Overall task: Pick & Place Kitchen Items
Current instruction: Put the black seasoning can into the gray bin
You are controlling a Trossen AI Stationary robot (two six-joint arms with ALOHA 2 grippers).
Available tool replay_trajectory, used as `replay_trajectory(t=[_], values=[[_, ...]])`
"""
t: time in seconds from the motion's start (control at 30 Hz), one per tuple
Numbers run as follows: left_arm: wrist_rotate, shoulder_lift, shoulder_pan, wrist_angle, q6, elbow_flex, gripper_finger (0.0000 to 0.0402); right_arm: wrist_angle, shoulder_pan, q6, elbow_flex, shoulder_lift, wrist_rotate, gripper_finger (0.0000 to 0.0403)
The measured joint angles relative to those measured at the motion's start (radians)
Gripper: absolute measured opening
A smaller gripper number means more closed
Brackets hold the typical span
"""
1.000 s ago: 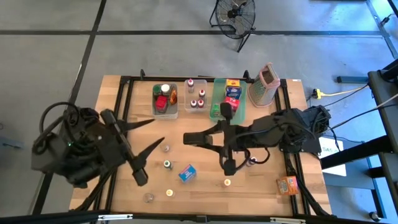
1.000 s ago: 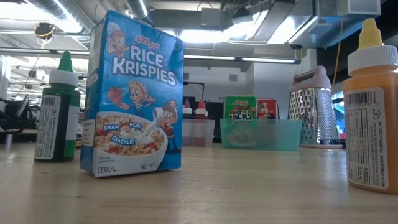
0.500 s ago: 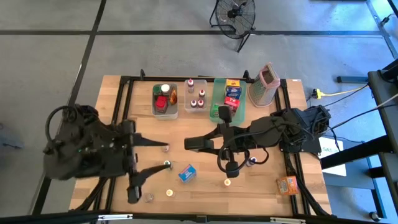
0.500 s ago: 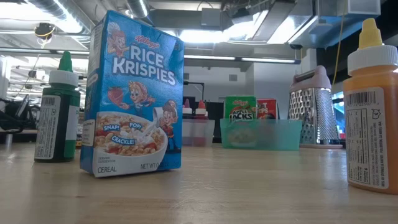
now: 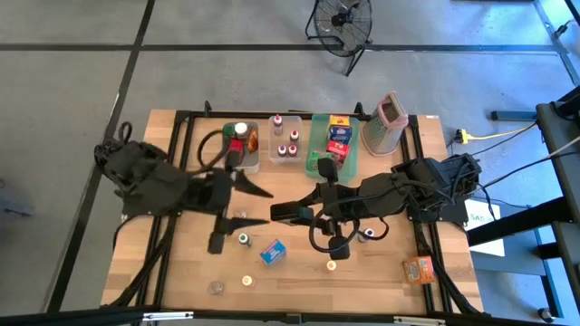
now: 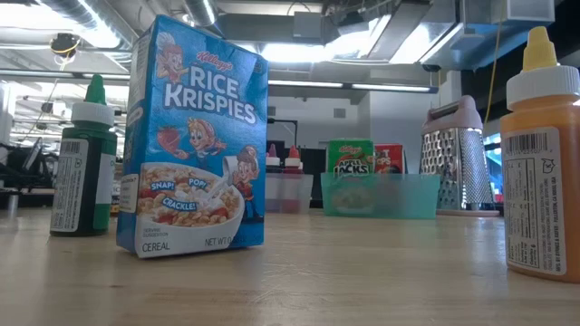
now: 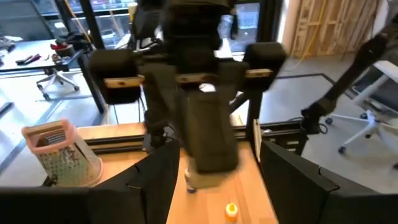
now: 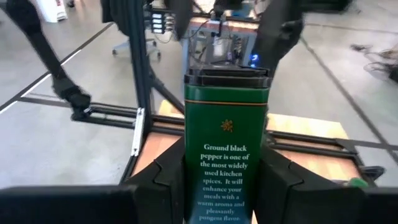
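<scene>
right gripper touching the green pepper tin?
Touching. The right wrist view shows the green pepper tin upright between the right gripper fingers, both pressed against its sides.

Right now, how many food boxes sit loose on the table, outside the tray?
2: a blue box near the middle, and an orange box at a corner on the right arm's side. More may be hidden.

1. The pepper tin (image 8: 226, 149) is running off the right wrist picture's lower edge, cutting its label text.
2. The orange bottle (image 6: 544, 154) is being cropped at the low view's right edge.
3. The green tray (image 6: 379, 195) is looking fairly sharp, its boxes distinct.
</scene>
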Motion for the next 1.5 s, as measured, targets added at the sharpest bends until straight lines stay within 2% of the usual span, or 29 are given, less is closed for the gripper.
replay_trajectory(t=[0.17, 0.37, 0.73, 1.0, 1.17, 1.33, 1.5], values=[[0.054, 0.000, 0.054, 0.001, -0.001, 0.000, 0.0219, -0.028, 0.000, 0.019, 0.000, 0.000, -0.009, 0.0130], [0.190, 0.026, 0.100, -0.002, -0.026, 0.000, 0.0219, -0.059, 0.000, 0.032, 0.000, 0.000, -0.009, 0.0130], [0.244, 0.056, 0.133, -0.028, -0.069, 0.000, 0.0219, -0.066, -0.003, 0.020, 0.000, 0.000, -0.009, 0.0130], [0.213, 0.056, 0.133, -0.060, -0.065, 0.000, 0.0219, -0.039, -0.003, 0.024, 0.000, 0.000, -0.007, 0.0130], [0.143, 0.056, 0.131, -0.060, 0.012, 0.000, 0.0219, -0.041, -0.004, 0.039, 0.000, 0.001, 0.002, 0.0130], [0.144, 0.059, 0.131, -0.063, 0.011, 0.000, 0.0218, -0.041, -0.009, 0.043, 0.001, 0.005, -0.001, 0.0130], [0.145, 0.083, 0.134, -0.061, 0.038, 0.000, 0.0190, -0.052, -0.010, 0.049, 0.001, 0.015, -0.009, 0.0130]])
